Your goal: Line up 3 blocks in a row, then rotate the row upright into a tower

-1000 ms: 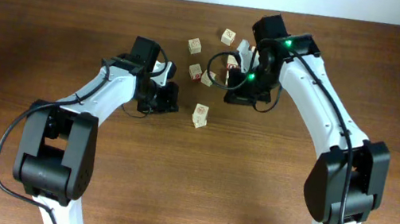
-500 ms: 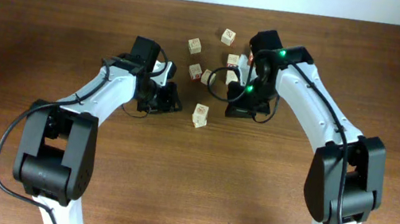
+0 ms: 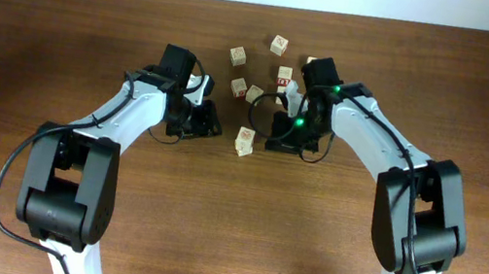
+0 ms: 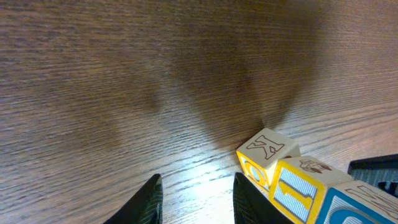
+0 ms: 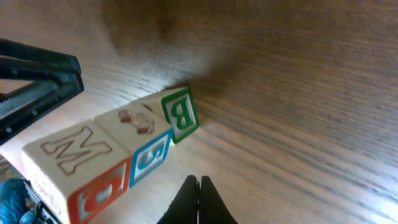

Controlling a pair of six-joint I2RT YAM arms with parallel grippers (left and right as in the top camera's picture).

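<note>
Three wooden blocks stand stacked in a tower (image 3: 245, 140) between my two grippers. The left wrist view shows them at the lower right: a yellow-faced block with a "K" on its pale side (image 4: 264, 160), a second yellow-faced block (image 4: 301, 186) and a blue-faced block (image 4: 357, 208). My left gripper (image 4: 198, 202) is open just left of them, with only bare table between its fingers. From the right wrist the same tower shows a green "B" face (image 5: 179, 115), a blue face (image 5: 149, 158) and a red face (image 5: 99, 186). My right gripper (image 5: 199, 199) is shut and empty, a little short of the tower.
Several loose cream cubes lie behind the tower, among them ones at the back (image 3: 238, 55), at the far back (image 3: 280, 44) and nearer (image 3: 239, 87). The left gripper's black body (image 5: 37, 81) shows beyond the blocks in the right wrist view. Dark wood table (image 3: 42, 46) all round.
My left gripper has opened from shut. The right arm has come down beside the tower of three blocks, still shut.
</note>
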